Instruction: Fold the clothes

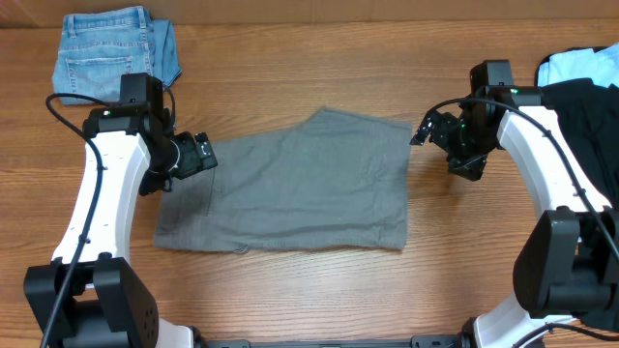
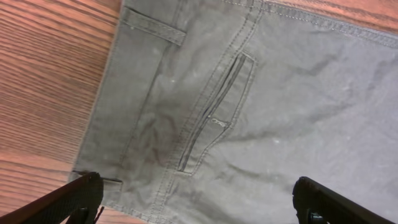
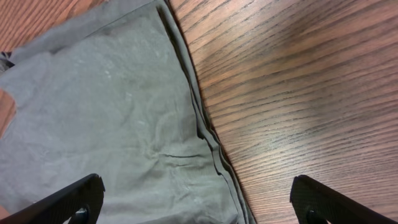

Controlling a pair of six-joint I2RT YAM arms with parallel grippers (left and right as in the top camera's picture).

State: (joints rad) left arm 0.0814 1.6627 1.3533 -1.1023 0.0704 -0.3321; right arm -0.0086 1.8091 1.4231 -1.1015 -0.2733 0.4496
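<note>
The grey garment (image 1: 300, 184) lies spread flat in the middle of the table. My left gripper (image 1: 200, 153) is open and empty above its left edge; the left wrist view shows the slit pocket (image 2: 214, 115) and a seamed edge of the grey cloth (image 2: 292, 112) between the spread fingers (image 2: 196, 199). My right gripper (image 1: 426, 130) is open and empty just above the garment's upper right corner; the right wrist view shows the grey cloth (image 3: 112, 124) with its doubled edge and bare wood between the fingers (image 3: 196, 202).
Blue denim jeans (image 1: 114, 50) lie at the back left corner. A black garment (image 1: 590, 111) and a light-blue one (image 1: 580, 66) lie at the right edge. Bare wooden table (image 1: 319, 290) surrounds the grey garment.
</note>
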